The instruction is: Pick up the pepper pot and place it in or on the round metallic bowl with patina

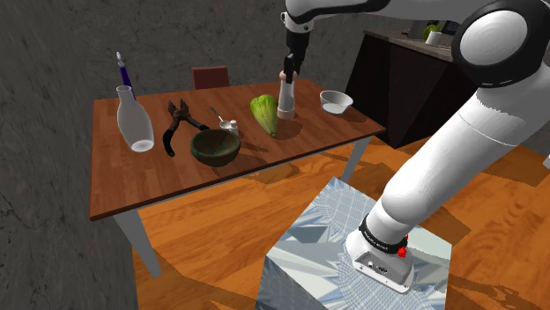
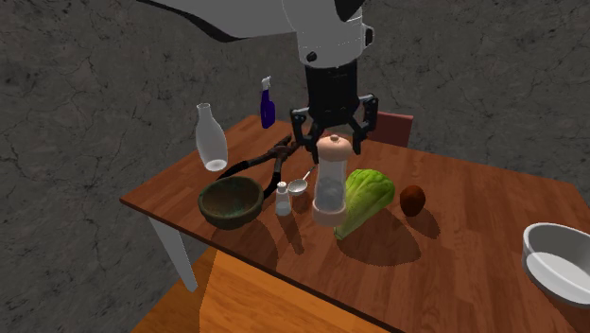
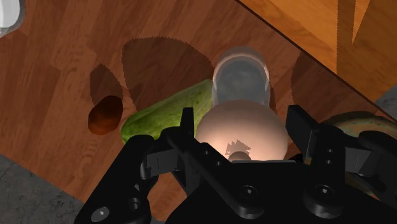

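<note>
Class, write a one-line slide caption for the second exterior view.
Open gripper flanks the top of the pepper pot, lettuce beside it, patinated bowl nearby on the wooden table.

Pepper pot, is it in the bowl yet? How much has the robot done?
Not yet. Done: the gripper is lined up over the pepper pot, with its open fingers on either side of the rounded top. In hand: getting a grip, as the pot stands on the table next to the lettuce. Left: squeeze, lift, carry it to the greenish bowl and set it down there.
</note>
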